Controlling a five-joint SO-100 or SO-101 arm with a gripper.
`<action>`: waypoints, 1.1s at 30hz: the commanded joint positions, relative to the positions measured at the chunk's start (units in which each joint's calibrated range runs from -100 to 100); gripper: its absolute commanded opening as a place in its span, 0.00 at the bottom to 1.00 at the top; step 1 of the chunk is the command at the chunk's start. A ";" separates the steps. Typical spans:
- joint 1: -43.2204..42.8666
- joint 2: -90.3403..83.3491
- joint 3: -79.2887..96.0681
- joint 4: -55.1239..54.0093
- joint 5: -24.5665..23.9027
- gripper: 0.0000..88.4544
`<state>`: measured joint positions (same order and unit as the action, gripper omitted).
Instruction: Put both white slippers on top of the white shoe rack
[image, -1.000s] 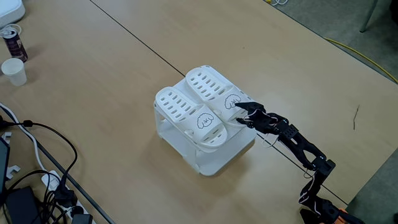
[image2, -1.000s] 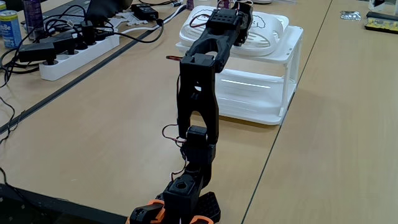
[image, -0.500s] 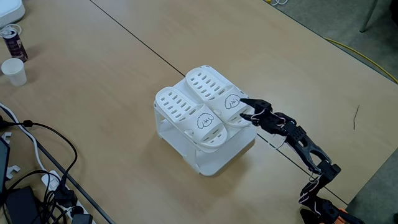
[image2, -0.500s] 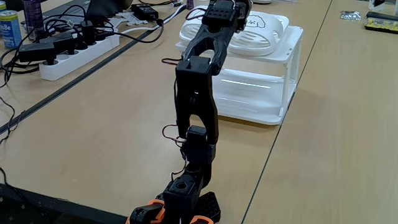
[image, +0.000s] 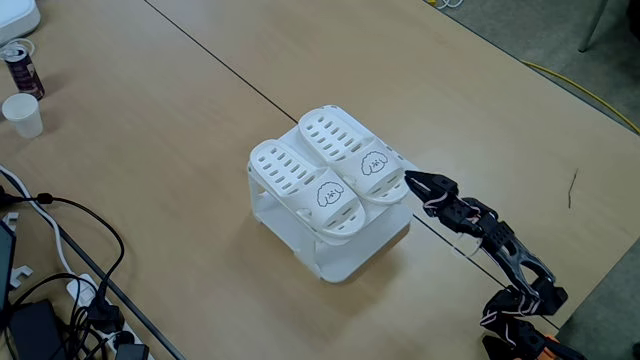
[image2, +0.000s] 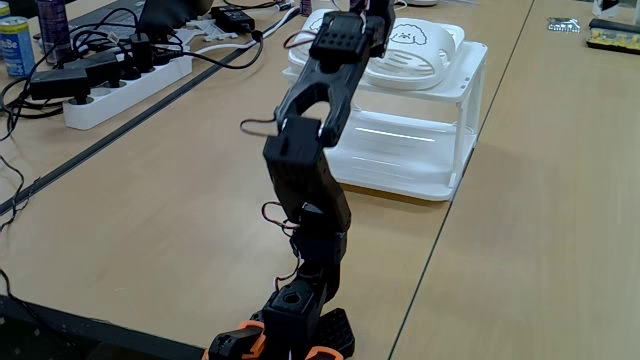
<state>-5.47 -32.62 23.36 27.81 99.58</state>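
Gripper (image: 412, 180) seen just off the rack's corner, clear of the slippers.
Jaws appear drawn together, nothing held. Both white slippers (image: 325, 175) are laid side by side on top of the white shoe rack (image: 345, 255), mid-table (image: 180, 120).

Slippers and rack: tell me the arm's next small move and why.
Probably a short retreat toward its base, away from the rack. Both white slippers lie side by side on top of the white shoe rack, so nothing looks left to place. The tool sits just off the nearer slipper's toe, holding nothing; it is nearly shut.
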 joint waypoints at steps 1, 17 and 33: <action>0.29 -9.07 11.60 -19.18 0.42 0.01; 0.45 -47.36 68.43 -94.33 0.42 0.01; -0.29 -66.37 76.28 -114.61 0.42 0.01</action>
<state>-5.39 -98.68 99.19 -79.14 99.58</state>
